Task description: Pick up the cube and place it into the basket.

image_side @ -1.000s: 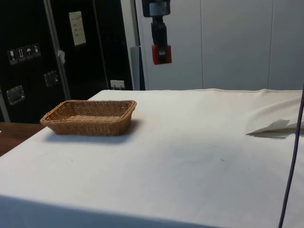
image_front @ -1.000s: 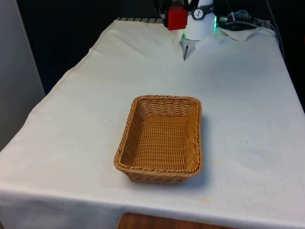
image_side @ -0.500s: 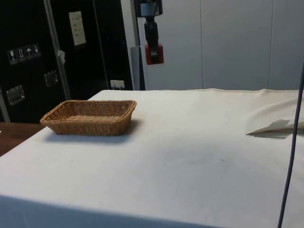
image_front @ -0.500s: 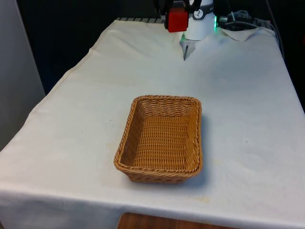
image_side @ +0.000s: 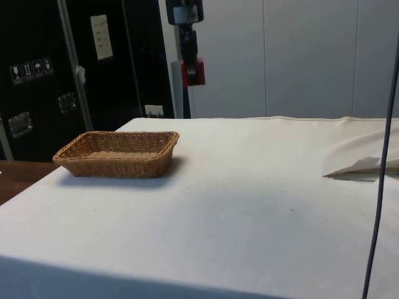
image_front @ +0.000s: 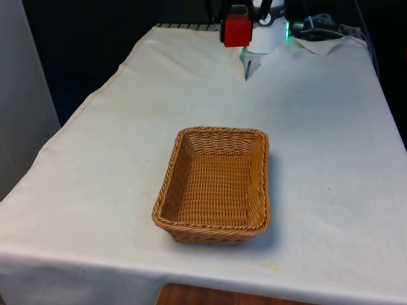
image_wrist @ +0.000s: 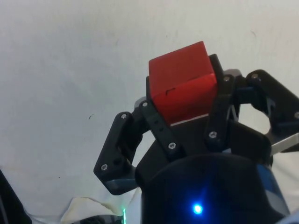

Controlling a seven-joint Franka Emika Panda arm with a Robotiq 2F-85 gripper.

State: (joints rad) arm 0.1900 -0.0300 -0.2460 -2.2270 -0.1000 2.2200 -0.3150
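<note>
The shallow rectangular woven wicker basket (image_front: pixel 214 184) sits near the front of the white-clothed table (image_front: pixel 331 146), nothing in it yet. Beyond it, high over the table's far end, the black two-finger gripper (image_side: pixel 192 71) clamps the small red cube (image_front: pixel 236 30). The carry step appears underway; next calls for travel over the basket, then lowering and releasing.

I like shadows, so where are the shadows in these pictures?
In the front view, the basket has a soft grey shadow on the cloth at its right. In the side view, that shadow lies right of the basket. In the wrist view, the red cube in the hand is evenly lit, with no clear shadow on the cloth.
</note>
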